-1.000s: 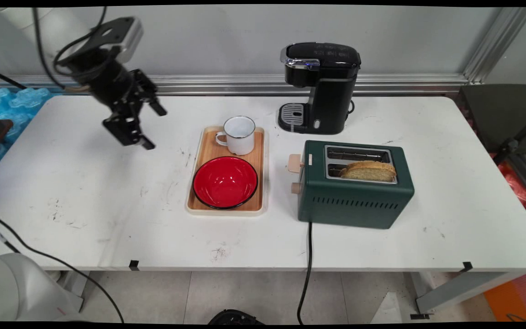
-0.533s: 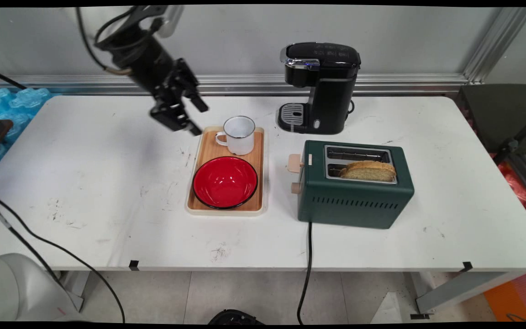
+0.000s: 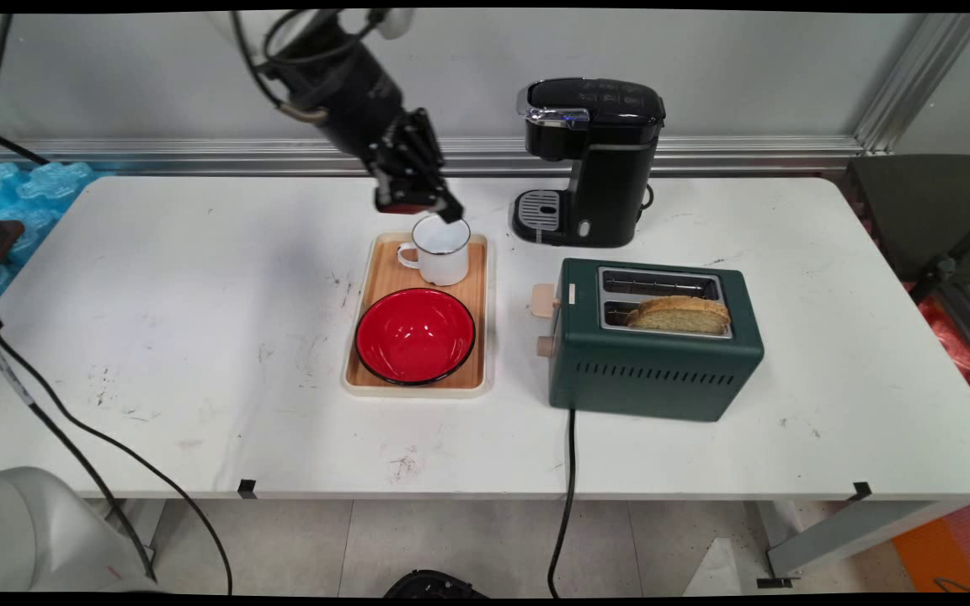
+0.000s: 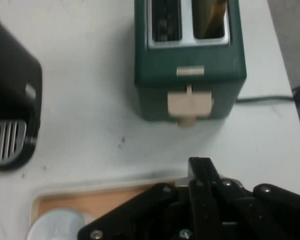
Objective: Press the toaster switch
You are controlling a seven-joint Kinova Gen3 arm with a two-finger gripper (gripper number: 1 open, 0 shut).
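Observation:
My black gripper (image 3: 445, 210) hangs just above the far rim of a white enamel mug (image 3: 440, 250), which stands at the back of a wooden tray (image 3: 477, 337). In the hand view the fingers meet in one black tip (image 4: 200, 167), shut and holding nothing. There the mug (image 4: 55, 226) shows at the lower left on the tray (image 4: 115, 197). A red bowl (image 3: 415, 335) sits on the tray in front of the mug.
A green toaster (image 3: 653, 353) with a bread slice (image 3: 679, 314) in its near slot stands right of the tray; its lever (image 4: 190, 102) faces the hand. A black coffee machine (image 3: 590, 160) stands behind. A power cord (image 3: 569, 471) runs off the front edge.
The arm has swung right from over the table's left part to above the mug. Mug, bowl, tray and toaster have not moved.

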